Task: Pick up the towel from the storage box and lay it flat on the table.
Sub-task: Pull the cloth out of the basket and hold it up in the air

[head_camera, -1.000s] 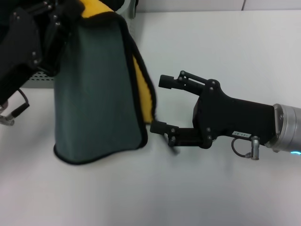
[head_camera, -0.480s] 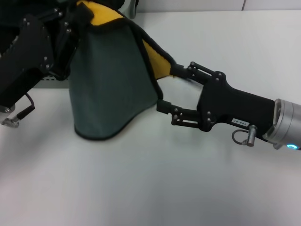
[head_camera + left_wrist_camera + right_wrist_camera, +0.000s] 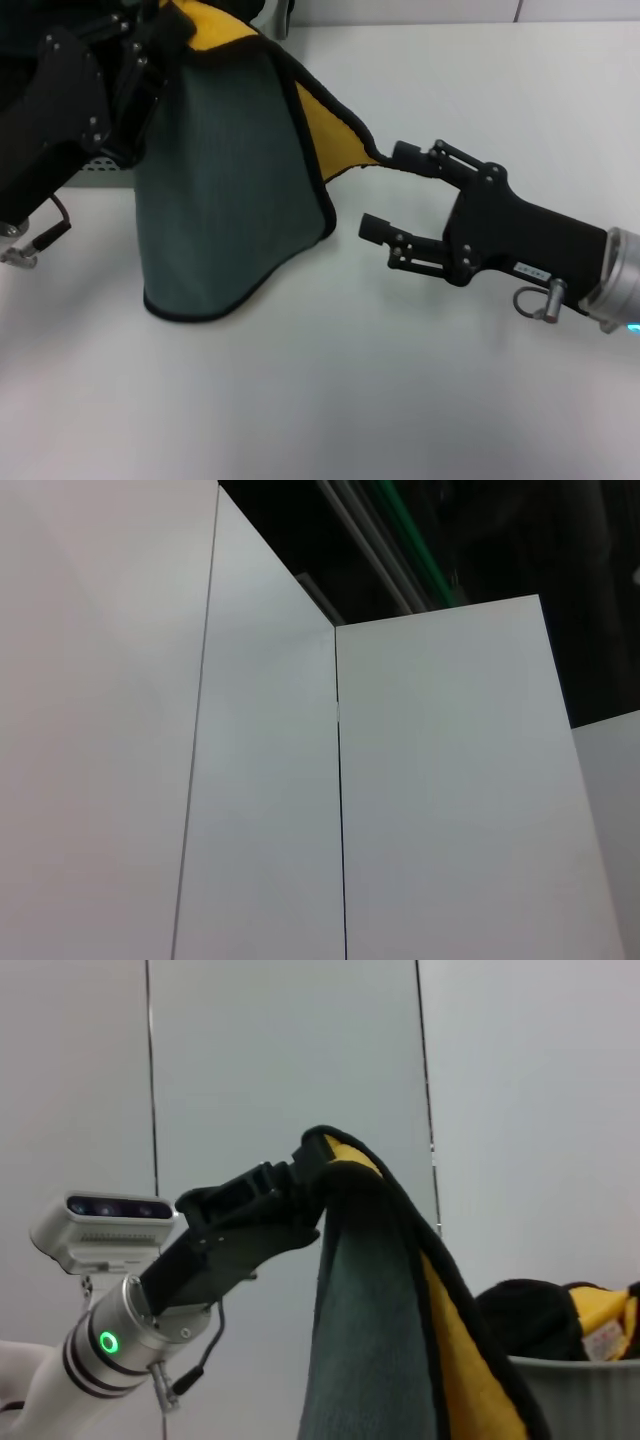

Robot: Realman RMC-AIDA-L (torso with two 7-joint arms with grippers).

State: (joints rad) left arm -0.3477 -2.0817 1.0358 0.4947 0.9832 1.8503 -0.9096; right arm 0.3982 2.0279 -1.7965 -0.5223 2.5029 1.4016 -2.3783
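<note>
Hanging from the left claw, the towel edge meets the spread right claw.

White wall panels stand all around, plain and smooth, set edge to edge with thin dark vertical seams between them. One panel's top edge ends below a dark ceiling space, where a pale beam or conduit and a green strip run on a slant. More of the same pale panels with narrow seams show in the right wrist view. The light is even and soft, with no hard shadows on the panels. No window or floor shows.
</note>
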